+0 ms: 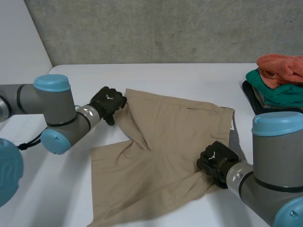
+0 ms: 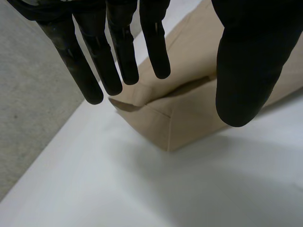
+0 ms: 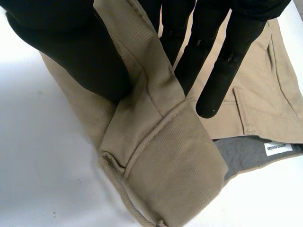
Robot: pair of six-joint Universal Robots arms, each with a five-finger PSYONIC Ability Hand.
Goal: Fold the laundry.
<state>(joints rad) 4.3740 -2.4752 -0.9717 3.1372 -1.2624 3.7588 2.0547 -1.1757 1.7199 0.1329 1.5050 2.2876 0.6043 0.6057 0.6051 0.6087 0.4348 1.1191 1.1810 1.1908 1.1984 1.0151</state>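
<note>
Right wrist view: shorts [image 3: 175, 161] edge pinched inside the right hand [image 3: 71, 47].

You're looking at plain tan shorts [image 1: 161, 142], no print, with a fine twill weave up close. Their inner lining [image 3: 236, 153] is dark grey, and the label [image 3: 279, 149] is white with dark lettering. The table [image 1: 189, 78] is white. Left hand [image 1: 108, 101] and right hand [image 1: 217, 161] are both black. Arms [image 1: 28, 97] are grey with light-blue caps [image 1: 52, 82]. In the pile you see an orange towel [image 1: 281, 66], a teal cloth [image 1: 279, 92] and a black cloth [image 1: 251, 97]. The wall [image 1: 165, 28] is mottled grey.
</note>
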